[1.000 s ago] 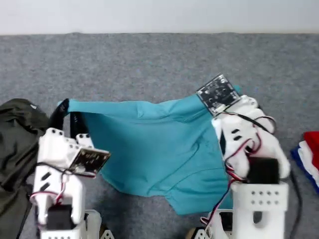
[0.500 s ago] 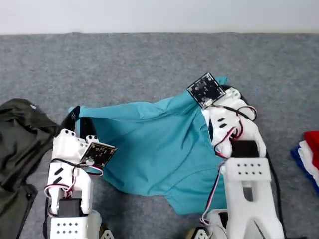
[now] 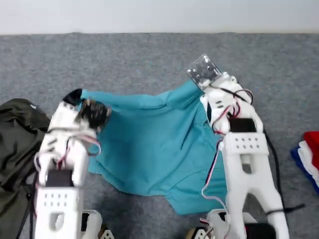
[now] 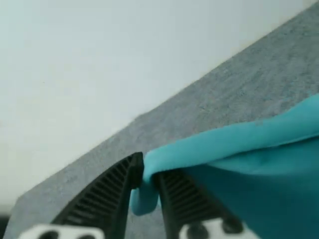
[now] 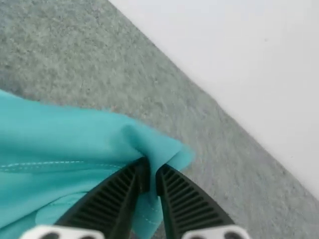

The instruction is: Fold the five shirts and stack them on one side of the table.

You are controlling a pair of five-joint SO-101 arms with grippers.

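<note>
Above table (image 3: 149, 59), left hand (image 4: 146, 172), right hand (image 5: 151, 172) pinching teal shirt (image 3: 154, 144)

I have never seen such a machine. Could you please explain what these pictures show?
This is a robot with two white arms, the left arm and the right arm, at a grey table. One picture looks down from above; two come from cameras on the wrists. The left end effector and the right end effector each pinch an edge of a teal shirt. A dark green garment lies beside the left arm, and red, white and blue cloth lies at the right edge.
</note>
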